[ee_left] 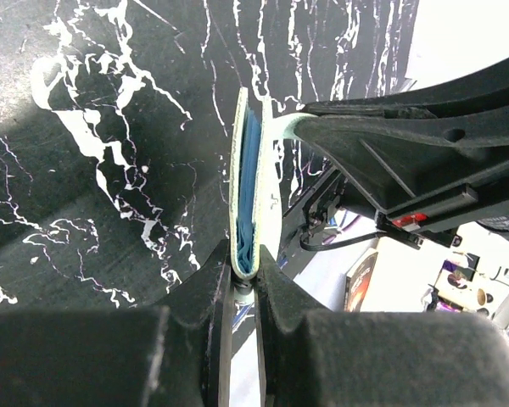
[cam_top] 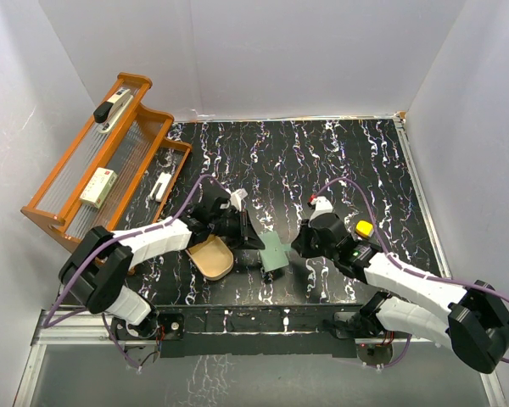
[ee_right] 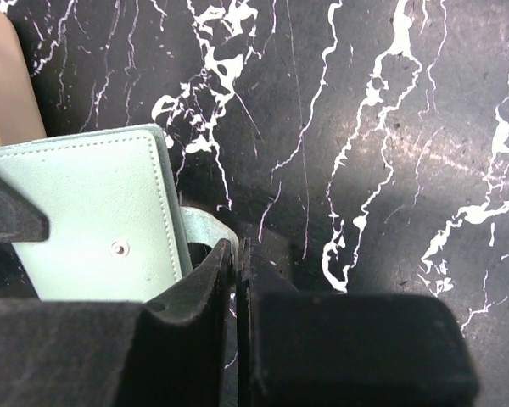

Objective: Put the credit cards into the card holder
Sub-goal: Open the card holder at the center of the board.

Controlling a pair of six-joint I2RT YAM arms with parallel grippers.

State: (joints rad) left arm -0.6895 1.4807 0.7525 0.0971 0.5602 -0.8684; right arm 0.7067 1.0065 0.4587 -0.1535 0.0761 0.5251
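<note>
The card holder (cam_top: 276,253) is pale green and closed, held off the table between both grippers. My left gripper (cam_top: 253,236) is shut on its folded edge. In the left wrist view the holder (ee_left: 237,170) stands edge-on, with its teal-blue inside (ee_left: 249,186) showing between the covers, gripped at my left gripper (ee_left: 246,275). My right gripper (cam_top: 295,246) is shut on the holder's snap tab (ee_right: 205,227), and the cover (ee_right: 93,220) lies to its left in the right wrist view. No credit cards show in any view.
A tan oval dish (cam_top: 212,257) lies under my left arm, near the table's front edge. A wooden rack (cam_top: 102,170) with a stapler and white items stands at the far left. A small yellow object (cam_top: 364,227) sits beside my right arm.
</note>
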